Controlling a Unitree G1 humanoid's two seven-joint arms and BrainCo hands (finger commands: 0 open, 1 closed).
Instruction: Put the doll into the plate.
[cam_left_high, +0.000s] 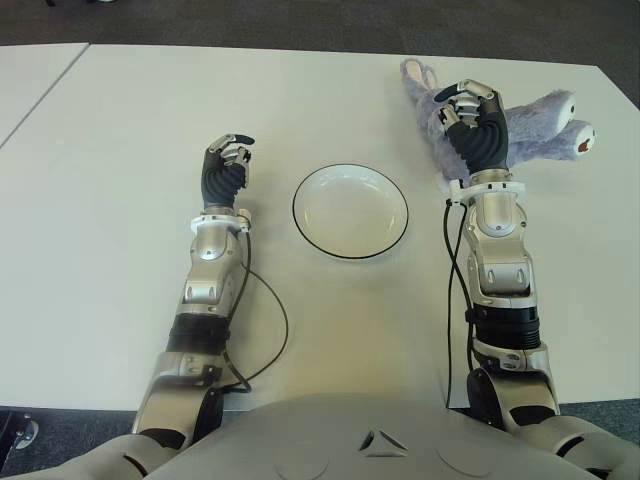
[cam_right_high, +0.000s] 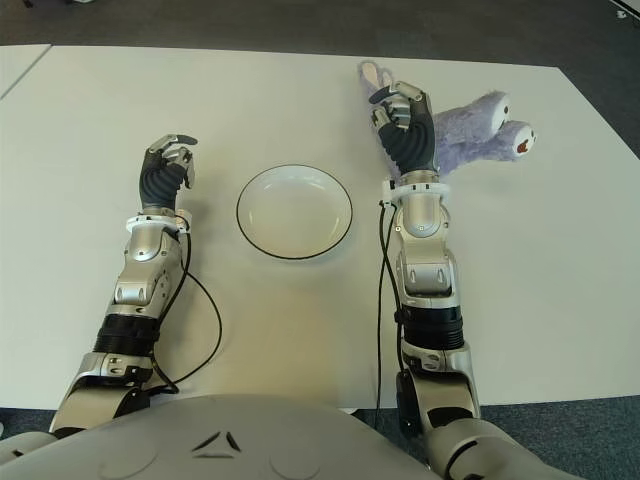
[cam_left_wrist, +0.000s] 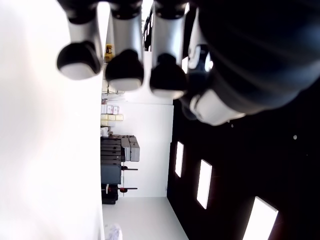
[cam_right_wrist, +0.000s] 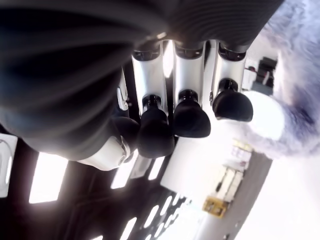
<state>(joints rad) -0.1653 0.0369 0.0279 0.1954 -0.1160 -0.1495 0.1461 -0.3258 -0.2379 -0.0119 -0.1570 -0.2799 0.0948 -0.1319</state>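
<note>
At the far right part of the white table you see your right hand, a black and silver hand with several fingers, raised in front of the doll. Its fingers are curled in toward the palm and, in the right wrist view, nothing lies between them; they grasp nothing. The fluffy lilac plush doll lies on the table just behind this hand and to its right. In the eye views the hand covers the middle of the doll, so you cannot tell whether the back of the fingers touches the fur. One pale pink and lilac ear or limb of the doll shows to the left of the hand, toward the far edge. The rounder end, with two white patches and a small dark mark, points away to the right.

The round white plate with a thin black rim stands between your two arms, nearer to you than the doll and well apart from it. It holds nothing.

Your left hand shows to the left of the plate, close beside it but not touching it. Its fingers are also curled in and hold nothing; the left wrist view shows only the dark fingertips in a row.
</note>
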